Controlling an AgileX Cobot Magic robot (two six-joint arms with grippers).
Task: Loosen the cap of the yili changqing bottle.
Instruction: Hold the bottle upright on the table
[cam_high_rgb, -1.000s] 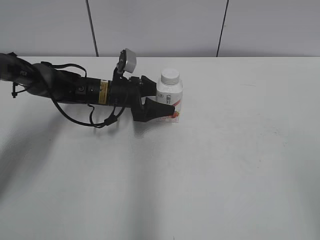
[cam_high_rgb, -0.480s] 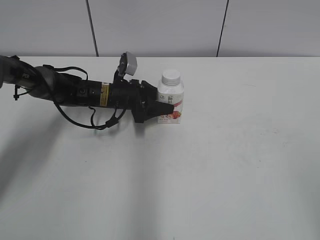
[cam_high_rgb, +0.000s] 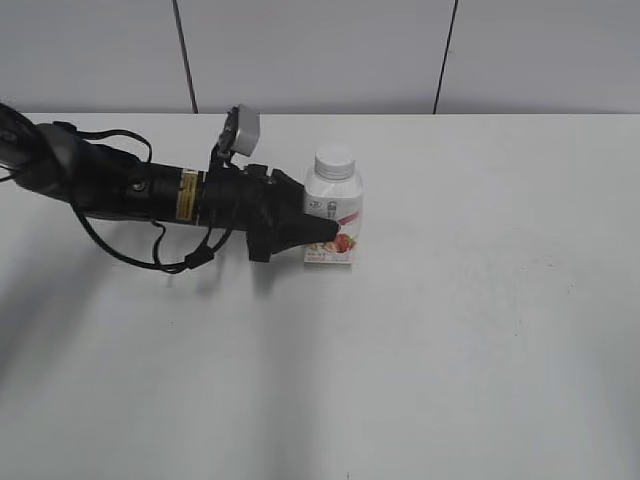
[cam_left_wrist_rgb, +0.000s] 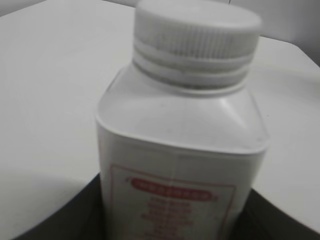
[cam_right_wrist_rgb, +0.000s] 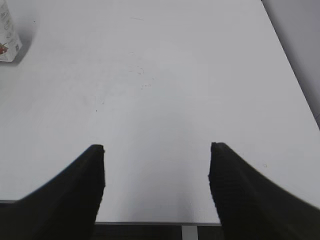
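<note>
The yili changqing bottle (cam_high_rgb: 333, 215) stands on the white table, white with a red-pink label low down. Its white ribbed cap (cam_high_rgb: 335, 162) sits on the neck. My left gripper (cam_high_rgb: 324, 228) reaches in from the left and is shut on the bottle's lower body, one black finger across its front. In the left wrist view the bottle (cam_left_wrist_rgb: 180, 150) fills the frame between the dark jaws, with the cap (cam_left_wrist_rgb: 197, 35) at the top. My right gripper (cam_right_wrist_rgb: 157, 165) is open and empty over bare table, and is out of the exterior view.
The white table (cam_high_rgb: 450, 330) stretches right and forward of the bottle. A grey panelled wall (cam_high_rgb: 320, 50) stands behind it. In the right wrist view the table's near edge (cam_right_wrist_rgb: 150, 220) lies under the jaws, and a corner of the bottle (cam_right_wrist_rgb: 7, 40) shows at top left.
My left gripper has drawn back to the left and a little toward the front, and the bottle has moved with it. Its jaws have closed onto the bottle's body.
</note>
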